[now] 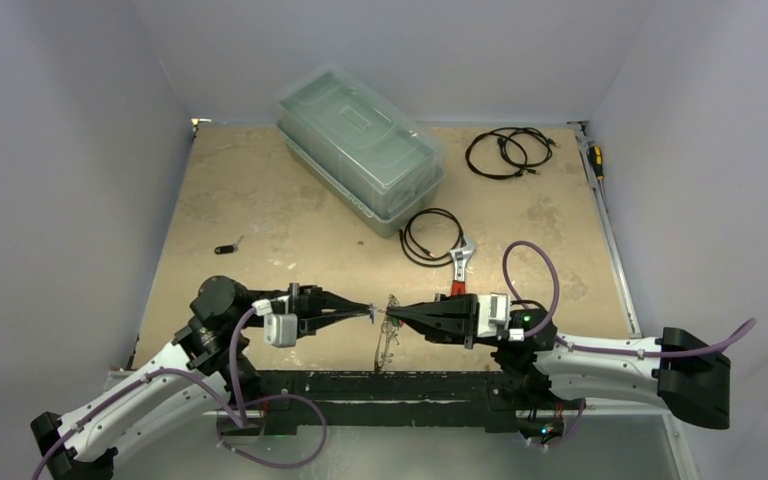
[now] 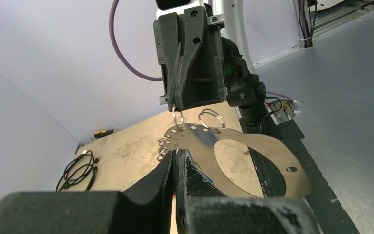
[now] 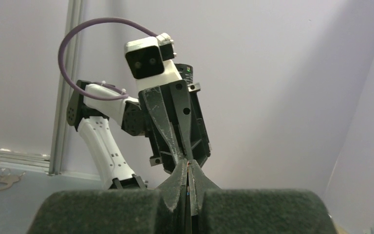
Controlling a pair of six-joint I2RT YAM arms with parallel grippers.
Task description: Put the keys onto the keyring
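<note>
The keyring (image 2: pixel 265 148) is a flat silvery loop with punched holes and small split rings along one edge. It hangs between both grippers near the table's front edge, seen edge-on in the top view (image 1: pixel 387 340). My left gripper (image 1: pixel 371 314) (image 2: pixel 177 155) is shut on a small key, just short of the keyring. My right gripper (image 1: pixel 393 316) (image 2: pixel 175 106) (image 3: pixel 188 165) faces it tip to tip, shut on a small split ring at the keyring's top. One key with a black tag (image 1: pixel 224 249) lies on the table at the left. I cannot make out any other keys.
The red-handled wrench (image 1: pixel 460 262) lies just behind my right gripper. Black coiled cables (image 1: pixel 432 236) (image 1: pixel 507 152) lie mid-right and at the back. A clear lidded plastic bin (image 1: pixel 360 145) stands at the back centre. A yellow-handled screwdriver (image 1: pixel 596 160) lies along the right wall.
</note>
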